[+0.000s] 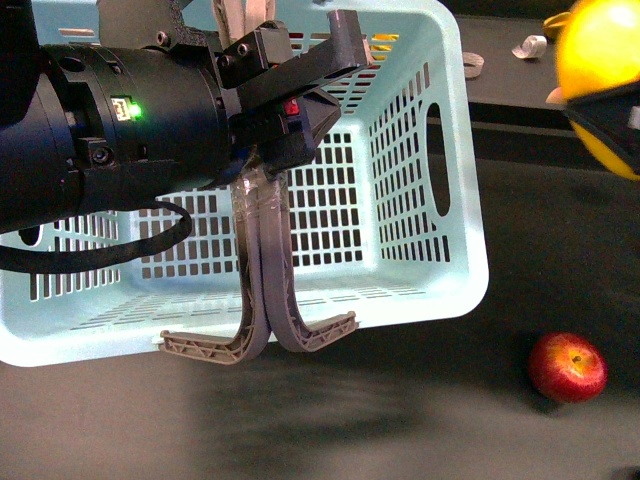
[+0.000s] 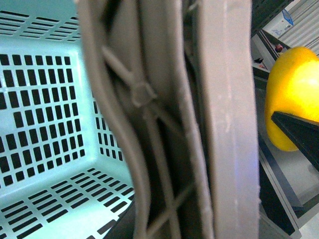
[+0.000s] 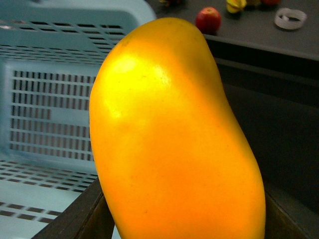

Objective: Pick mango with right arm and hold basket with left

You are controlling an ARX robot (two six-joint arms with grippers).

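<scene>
The turquoise basket [image 1: 455, 215] hangs tilted, lifted by its two grey-brown taped handles [image 1: 262, 270]. My left gripper [image 1: 298, 95], on the bulky black arm with the green light, is shut on the handles' top. In the left wrist view the handles [image 2: 224, 124] fill the middle, with the basket's slotted inside [image 2: 45, 99] behind. My right gripper [image 1: 612, 112] is shut on the yellow-orange mango [image 1: 598, 50] and holds it in the air at the far right, beside the basket. The mango [image 3: 174, 139] fills the right wrist view between dark fingers [image 3: 92, 216]. It also shows in the left wrist view [image 2: 291, 94].
A red apple [image 1: 567, 367] lies on the dark table at the front right, and another shows far off in the right wrist view [image 3: 208, 19]. A clear tape roll [image 1: 530, 46] lies at the back right. A yellow fruit [image 3: 237, 5] lies near the far apple.
</scene>
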